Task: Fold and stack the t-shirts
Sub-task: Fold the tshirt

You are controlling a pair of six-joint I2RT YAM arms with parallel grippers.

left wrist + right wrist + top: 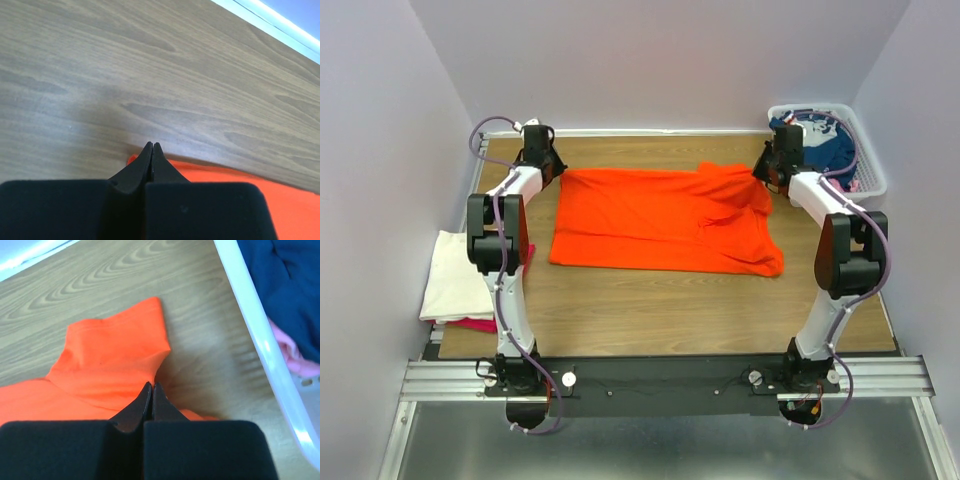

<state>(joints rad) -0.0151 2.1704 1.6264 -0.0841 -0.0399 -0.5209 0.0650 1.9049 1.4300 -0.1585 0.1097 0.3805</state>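
Orange t-shirt [660, 220] is spread out with its far edge lifted, left of the white basket [873, 186]. Right gripper [151, 386] is closed at the far corner nearest the basket; left gripper [152, 146] is closed at the far corner farthest from it. Both seem to pinch cloth. First fold seemingly starting: next, draw that edge nearward evenly.

A wood-grain table [660, 310] is enclosed on three sides by plain pale lilac walls [660, 60]. A white strip [650, 131] is run along the table's far edge, where the back wall is met. Across the near edge a ribbed aluminium rail [440, 378] is fixed, and below it a dull grey metal sheet [650, 455] is seen. The scene is lit softly and evenly.
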